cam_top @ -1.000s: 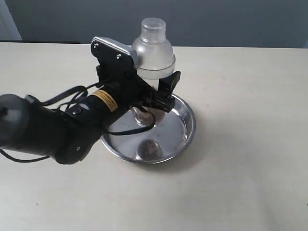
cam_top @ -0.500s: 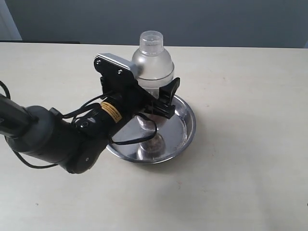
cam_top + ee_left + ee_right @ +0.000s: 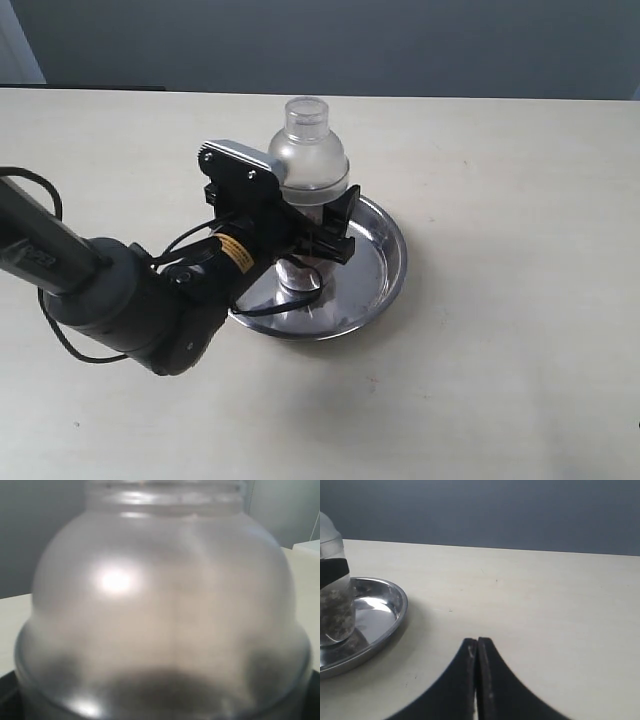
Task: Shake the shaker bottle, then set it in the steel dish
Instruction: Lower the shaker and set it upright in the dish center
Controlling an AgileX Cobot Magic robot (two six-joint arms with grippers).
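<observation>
1. The table [image 3: 500, 400] is carrying only the dish and the arms, so nothing seems to be blocking the set-down.
2. The left arm [image 3: 120, 300] is sinking lower than it was a second ago and is bringing its load down with it.
3. The steel dish [image 3: 388, 262] is sitting mid-table and has not shifted.
4. The shaker bottle [image 3: 308, 160] is standing upright inside the dish's rim, clearly lower than before. I cannot tell whether its base is touching the dish yet. The shaking looks finished, and the placing is nearly done.
5. The left gripper [image 3: 315, 225] is clasping the bottle's body under the dome, with its jaws spread wide around it. Letting go is what remains.
6. The right gripper [image 3: 476, 677] is waiting off to the dish's side, with its jaws pressed together on nothing.
7. The brown granules [image 3: 334, 612] are lying low in the bottle.
</observation>
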